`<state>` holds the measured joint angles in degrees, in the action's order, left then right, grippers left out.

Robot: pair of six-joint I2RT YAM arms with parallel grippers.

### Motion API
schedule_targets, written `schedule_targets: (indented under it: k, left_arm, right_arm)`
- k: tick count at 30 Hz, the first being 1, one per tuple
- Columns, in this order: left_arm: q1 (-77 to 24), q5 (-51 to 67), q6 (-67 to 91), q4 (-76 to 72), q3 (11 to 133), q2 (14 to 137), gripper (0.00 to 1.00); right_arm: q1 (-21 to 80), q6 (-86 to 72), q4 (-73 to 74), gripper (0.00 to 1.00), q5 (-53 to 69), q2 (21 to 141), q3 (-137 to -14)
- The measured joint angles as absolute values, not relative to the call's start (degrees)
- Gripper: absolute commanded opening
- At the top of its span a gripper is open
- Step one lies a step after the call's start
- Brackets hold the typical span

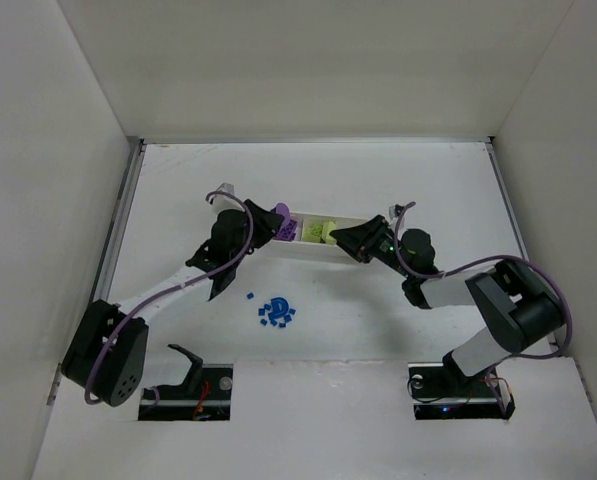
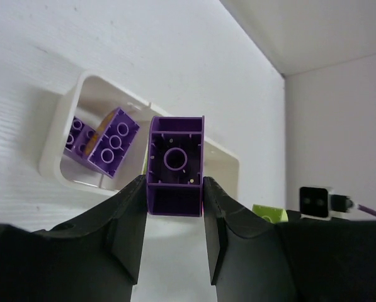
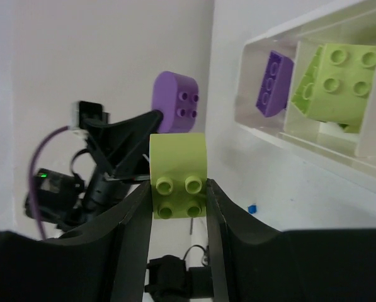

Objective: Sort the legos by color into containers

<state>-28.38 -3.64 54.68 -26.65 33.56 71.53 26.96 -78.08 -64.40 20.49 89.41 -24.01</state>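
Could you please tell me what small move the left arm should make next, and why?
Probably ease the left gripper forward over the tray's end compartment and open. It is shut on a purple brick, that compartment already holds purple bricks, and the held brick appears not yet over it.

purple brick (image 2: 175,167), yellow-green brick (image 3: 178,175) (white tray (image 2: 57,131))

**Robot Body Findings**

Left arm (image 1: 163,290) and right arm (image 1: 513,305): black joint housings, pale grey links. Purple cable (image 1: 478,264) routed along each. Left end effector (image 2: 173,181) and right end effector (image 3: 178,184): matte black tapered fingers (image 2: 128,226). Green indicator (image 1: 389,244) at right wrist.
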Motion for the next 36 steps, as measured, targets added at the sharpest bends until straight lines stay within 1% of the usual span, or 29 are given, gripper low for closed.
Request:
schedule_targets:
  k: [4,8,18,20,22,26,31,36]
  left_arm:
    - [-30.1,-8.3,47.9,-22.9,38.4,75.1,0.11]
    - [-30.3,-10.0,44.0,-19.6,41.8,80.2,0.11]
    - [-30.1,-11.4,38.8,-13.0,46.4,85.9,0.13]
    - [-30.1,-11.7,38.0,-13.0,47.4,87.0,0.16]
    - [-30.1,-12.1,37.3,-13.0,47.9,88.0,0.21]
    - [-30.2,-13.1,36.2,-12.7,48.0,89.1,0.34]
    - [-30.9,-14.5,35.2,-12.6,48.1,89.2,0.47]
    - [-31.6,-14.7,34.7,-12.6,47.9,87.9,0.61]
  right_arm:
    - [27.0,-73.3,-57.2,0.3,19.7,87.7,-25.3]
    - [27.1,-69.4,-52.2,0.3,18.7,85.6,-26.2]
    - [27.1,-65.1,-47.7,0.3,17.5,83.9,-26.7]
    - [27.1,-64.4,-46.8,0.3,17.1,83.9,-26.9]
    - [27.1,-63.4,-45.7,0.3,16.4,83.9,-27.4]
    - [27.9,-60.1,-40.6,0.31,13.6,83.9,-30.4]
    - [31.3,-53.1,-31.8,0.32,7.4,84.5,-37.8]
    - [34.4,-45.6,-23.5,0.32,1.9,88.1,-47.0]
